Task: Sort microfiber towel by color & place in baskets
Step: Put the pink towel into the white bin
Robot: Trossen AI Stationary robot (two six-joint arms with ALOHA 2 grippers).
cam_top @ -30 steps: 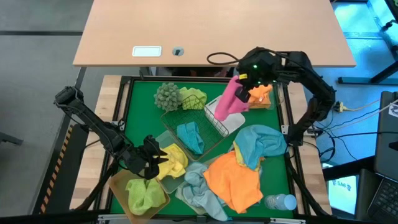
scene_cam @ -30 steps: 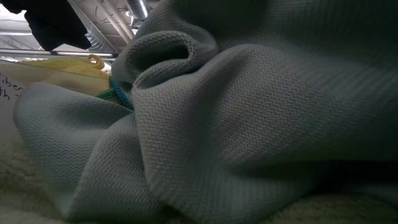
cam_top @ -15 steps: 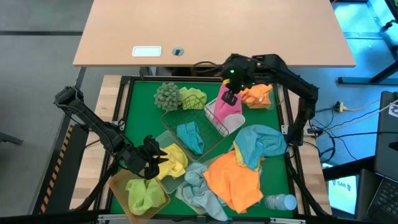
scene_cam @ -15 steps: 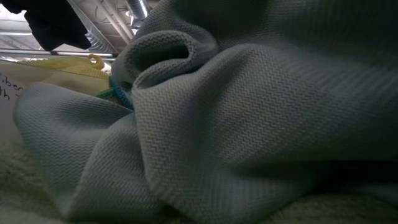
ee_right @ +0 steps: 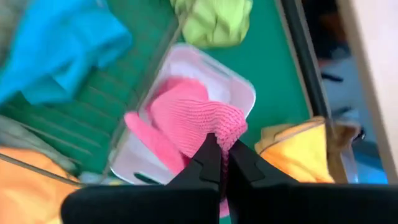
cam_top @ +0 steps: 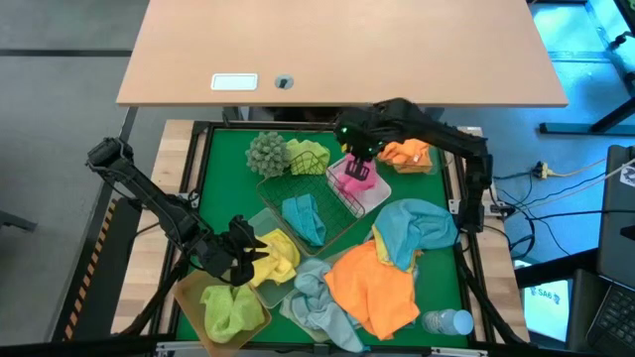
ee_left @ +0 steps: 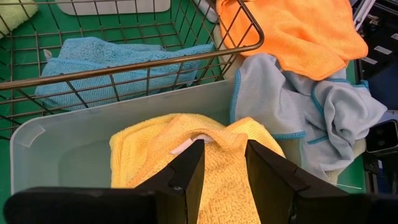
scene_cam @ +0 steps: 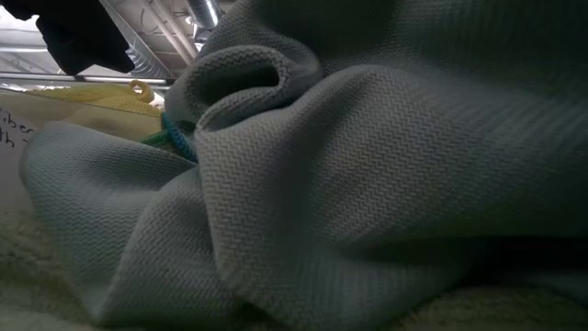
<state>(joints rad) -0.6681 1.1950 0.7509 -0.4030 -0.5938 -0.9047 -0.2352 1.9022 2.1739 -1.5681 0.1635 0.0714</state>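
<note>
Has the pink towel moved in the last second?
Yes. In the high view the pink towel, held by the right gripper, has come down and leftward from beside the orange towel into the white basket.

Even, bright overhead light; shadows soft. Right wrist view smeared by motion blur. Low view dim, filled by a grey-blue cloth (scene_cam: 367,184) pressed near the lens.

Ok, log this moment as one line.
right gripper: shut on pink towel, over white bin | left gripper: open, over yellow towel in clear bin
</note>
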